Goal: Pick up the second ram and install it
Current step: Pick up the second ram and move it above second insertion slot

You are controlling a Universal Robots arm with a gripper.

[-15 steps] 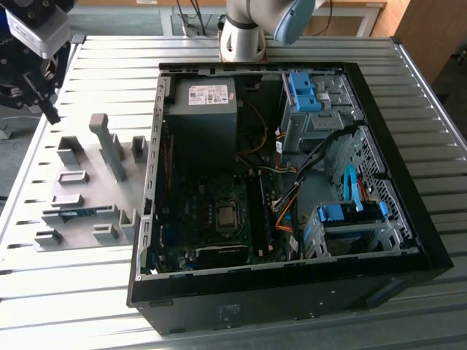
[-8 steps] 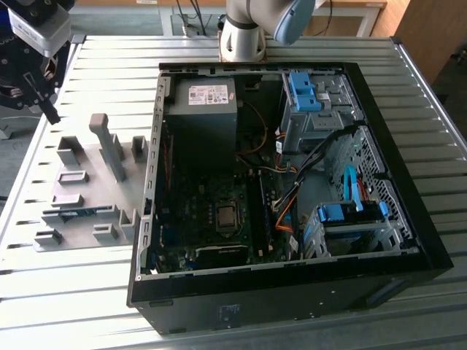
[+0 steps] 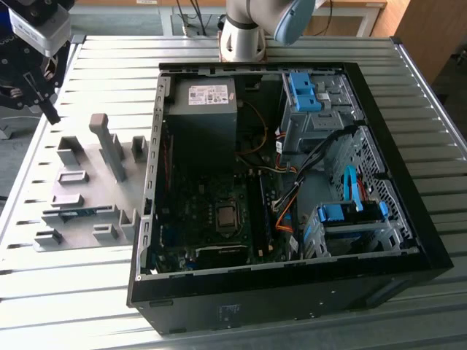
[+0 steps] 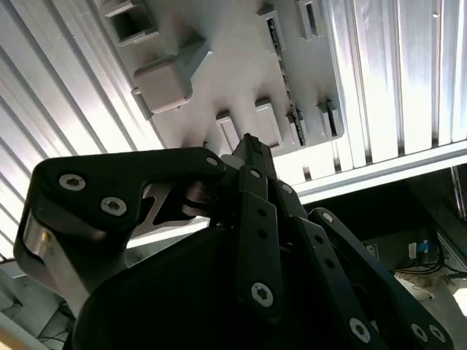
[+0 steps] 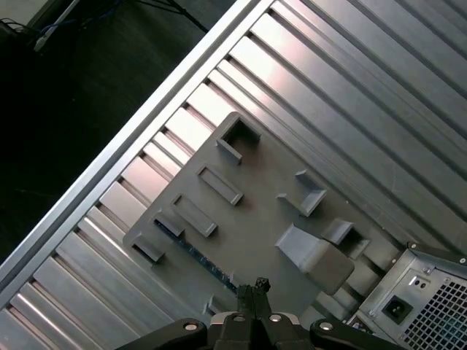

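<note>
The second ram (image 3: 71, 213) is a thin blue stick standing on edge in a slot of the grey holder plate (image 3: 87, 171), on the table at the exterior view's left of the open computer case (image 3: 292, 284). In both wrist views it shows as a narrow strip (image 5: 193, 251) (image 4: 283, 65) in the plate. My gripper (image 3: 51, 113) hangs well above the plate's far corner, apart from the ram. Its fingertips (image 5: 254, 286) (image 4: 252, 146) are pressed together with nothing between them. The motherboard (image 3: 219, 211) lies exposed inside the case.
Several raised grey blocks and a tall post (image 3: 109, 146) stand on the holder plate. The case holds a power supply (image 3: 201, 109), loose cables and blue drive-bay clips (image 3: 303, 91). The slatted metal table (image 3: 408, 95) ends close to the plate.
</note>
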